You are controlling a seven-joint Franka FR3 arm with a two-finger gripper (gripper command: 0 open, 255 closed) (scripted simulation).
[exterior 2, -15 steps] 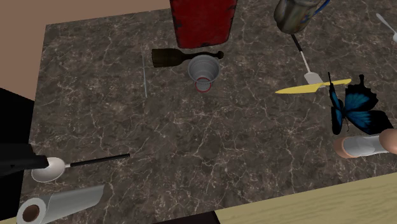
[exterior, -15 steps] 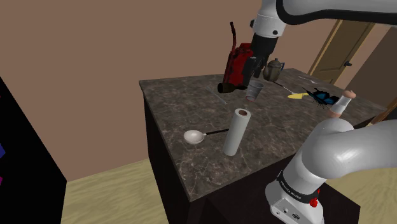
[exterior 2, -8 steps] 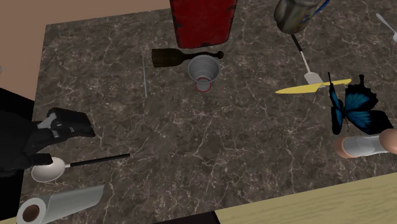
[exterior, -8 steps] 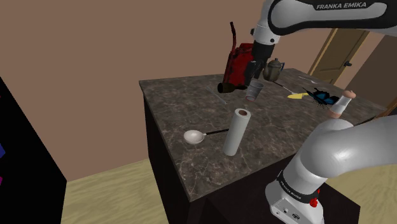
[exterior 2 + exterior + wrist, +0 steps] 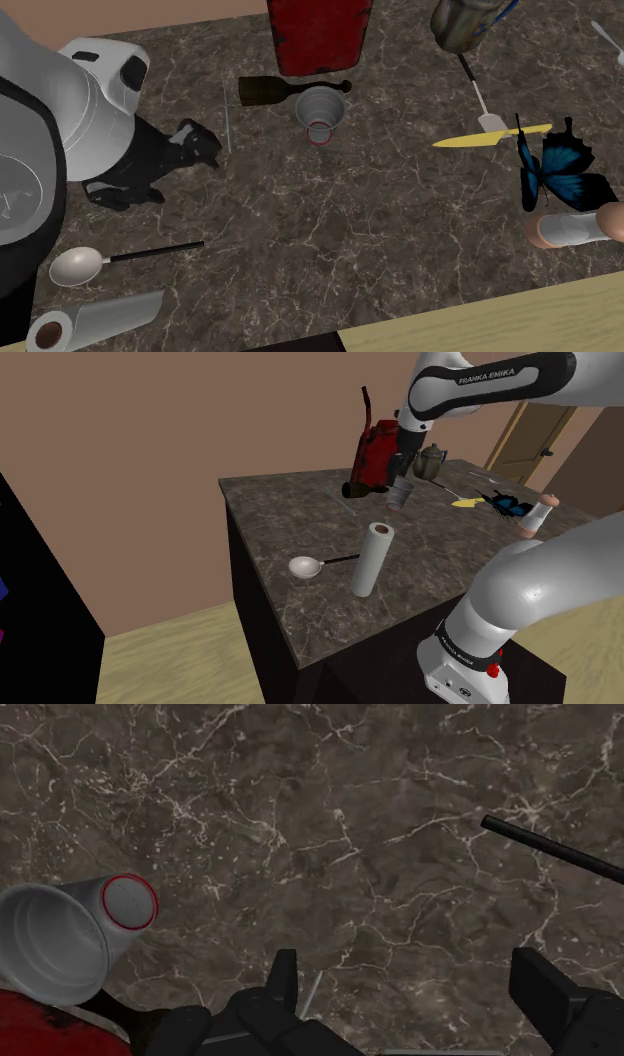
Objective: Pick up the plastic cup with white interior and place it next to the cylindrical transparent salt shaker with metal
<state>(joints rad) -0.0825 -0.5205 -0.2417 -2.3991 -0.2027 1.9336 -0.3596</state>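
A grey cup (image 5: 321, 112) with a pale interior and a red-rimmed base stands upright on the dark marble counter (image 5: 330, 230), just in front of a red object. In the shoulder view the cup (image 5: 402, 495) is directly below my black gripper (image 5: 400, 464). In the wrist view the cup (image 5: 70, 939) lies beside one finger (image 5: 285, 989), outside the gap; my gripper (image 5: 415, 994) is open with only bare marble between its fingers. A pale cylinder with pinkish ends (image 5: 570, 229) lies at the counter's right edge. In the second exterior view my gripper (image 5: 200, 148) is left of the cup.
Close to the cup are a red object (image 5: 318, 35) and a dark bottle (image 5: 285, 90) lying flat. A metal teapot (image 5: 465, 22), yellow knife (image 5: 490, 137) and blue butterfly (image 5: 560, 170) sit right. A spoon (image 5: 80, 265) and white roll (image 5: 372, 559) sit nearer the stand.
The arm has swung in from the second exterior view's left edge toward the cup, and the hand has come lower over it. The fingers stayed open. Nothing on the counter moved.
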